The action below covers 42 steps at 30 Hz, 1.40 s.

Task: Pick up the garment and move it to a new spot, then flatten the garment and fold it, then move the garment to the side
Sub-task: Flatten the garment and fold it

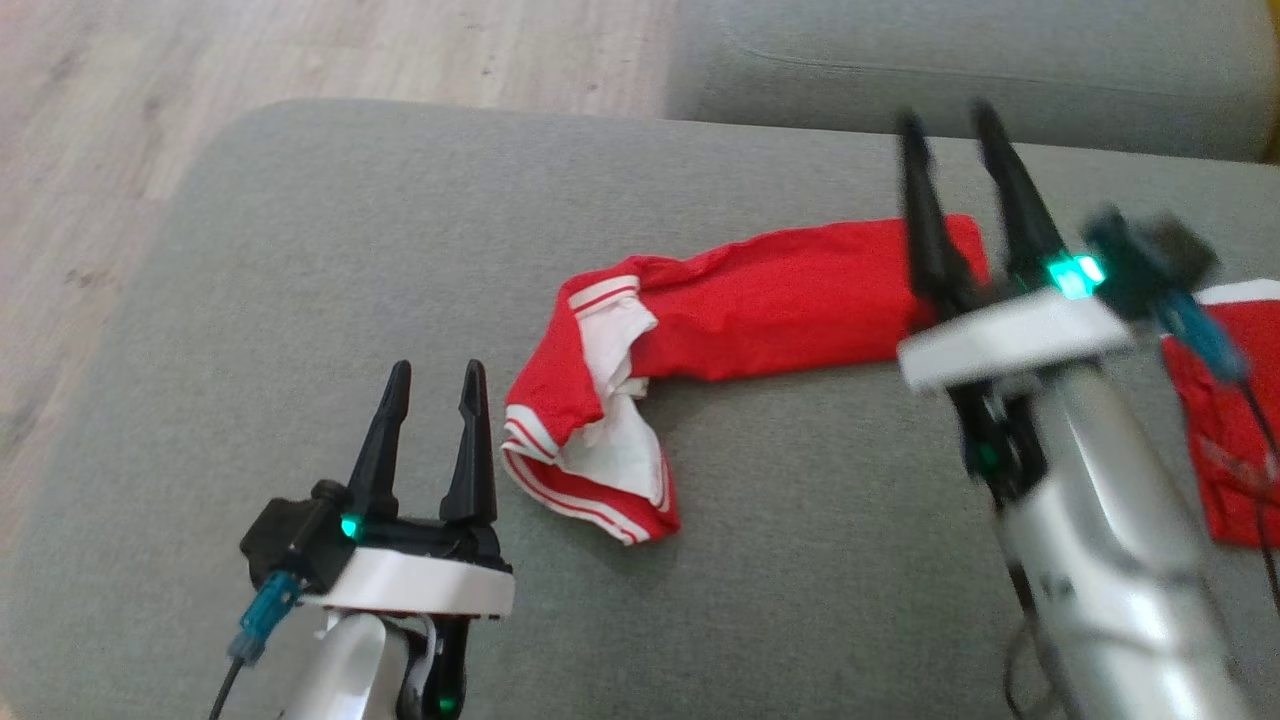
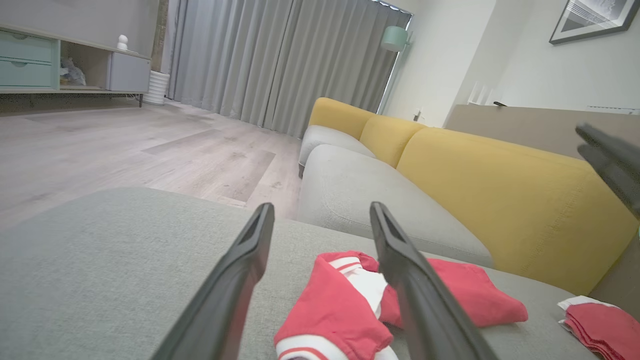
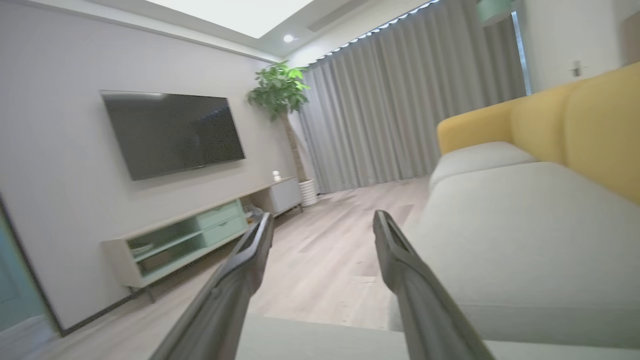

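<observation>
Garment [image 1: 780,300] loose on grey cushion [image 1: 300,300]

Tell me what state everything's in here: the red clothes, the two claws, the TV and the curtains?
Red garment: lying stretched out on the grey cushion, one end crumpled with white lining showing, not held.
Second red cloth: lying flat at the cushion's right side.
Left gripper: open, empty, beside the crumpled end.
Right gripper: open, empty, over the garment's other end.
Television: screen dark.
Curtains: drawn shut.
</observation>
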Tool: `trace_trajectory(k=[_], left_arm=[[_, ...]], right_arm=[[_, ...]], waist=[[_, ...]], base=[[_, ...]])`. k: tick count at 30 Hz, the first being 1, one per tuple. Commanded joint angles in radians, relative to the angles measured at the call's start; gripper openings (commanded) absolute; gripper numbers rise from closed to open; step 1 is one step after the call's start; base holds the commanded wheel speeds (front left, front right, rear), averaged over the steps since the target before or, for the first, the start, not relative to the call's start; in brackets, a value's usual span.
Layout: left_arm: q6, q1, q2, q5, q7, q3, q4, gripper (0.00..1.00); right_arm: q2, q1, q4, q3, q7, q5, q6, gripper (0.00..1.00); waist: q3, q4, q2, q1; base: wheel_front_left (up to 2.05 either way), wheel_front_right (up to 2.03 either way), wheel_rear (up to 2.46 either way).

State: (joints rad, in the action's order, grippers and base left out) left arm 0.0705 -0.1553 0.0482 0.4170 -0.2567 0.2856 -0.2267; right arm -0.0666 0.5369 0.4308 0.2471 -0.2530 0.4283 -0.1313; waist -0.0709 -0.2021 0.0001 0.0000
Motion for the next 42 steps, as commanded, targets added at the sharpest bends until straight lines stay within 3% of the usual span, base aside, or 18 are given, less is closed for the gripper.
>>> trace_trajectory(k=[1, 8, 15, 24, 32, 36, 42], left_arm=[[-0.004, -0.031, 0.002, 0.007, -0.005, -0.032, 0.036, 1.0], [-0.007, -0.024, 0.002, 0.015, -0.005, -0.038, 0.042, 1.0], [-0.003, 0.004, 0.002, 0.014, -0.005, -0.054, 0.028, 1.0], [0.011, -0.084, 0.016, -0.086, 0.014, 0.0, -0.025, 1.0], [-0.024, -0.252, 0.031, -0.2, 0.205, 0.092, -0.153, 1.0], [-0.068, -0.296, 0.05, -0.222, 0.234, 0.076, -0.202, 1.0], [-0.069, -0.327, 0.073, -0.215, 0.273, 0.069, -0.272, 1.0]], right_arm=[[0.016, -0.025, -0.035, 0.007, -0.008, -0.012, 0.001, 1.0], [0.016, -0.291, -0.208, -0.158, -0.009, -0.12, 0.001, 1.0], [0.016, -0.458, -0.308, -0.195, -0.009, -0.108, 0.001, 1.0], [0.016, -0.455, -0.347, -0.181, -0.009, -0.047, 0.001, 1.0], [0.016, -0.444, -0.336, -0.164, -0.009, -0.029, 0.001, 1.0], [0.016, -0.434, -0.331, -0.154, -0.009, 0.009, 0.001, 1.0], [0.016, -0.428, -0.326, -0.156, -0.009, 0.018, 0.001, 1.0]], waist=[[0.002, 0.016, -0.0001, 0.0], [-0.005, 0.089, -0.0001, 0.0], [-0.014, 0.139, -0.0001, 0.0], [-0.043, 0.173, -0.0001, 0.0], [-0.087, 0.197, -0.0001, 0.0], [-0.106, 0.213, -0.0001, 0.0], [-0.123, 0.225, -0.0001, 0.0]], base=[[0.0, 0.0, 0.0], [0.0, 0.0, 0.0], [0.0, 0.0, 0.0], [0.0, 0.0, 0.0], [0.0, 0.0, 0.0], [0.0, 0.0, 0.0], [0.0, 0.0, 0.0]])
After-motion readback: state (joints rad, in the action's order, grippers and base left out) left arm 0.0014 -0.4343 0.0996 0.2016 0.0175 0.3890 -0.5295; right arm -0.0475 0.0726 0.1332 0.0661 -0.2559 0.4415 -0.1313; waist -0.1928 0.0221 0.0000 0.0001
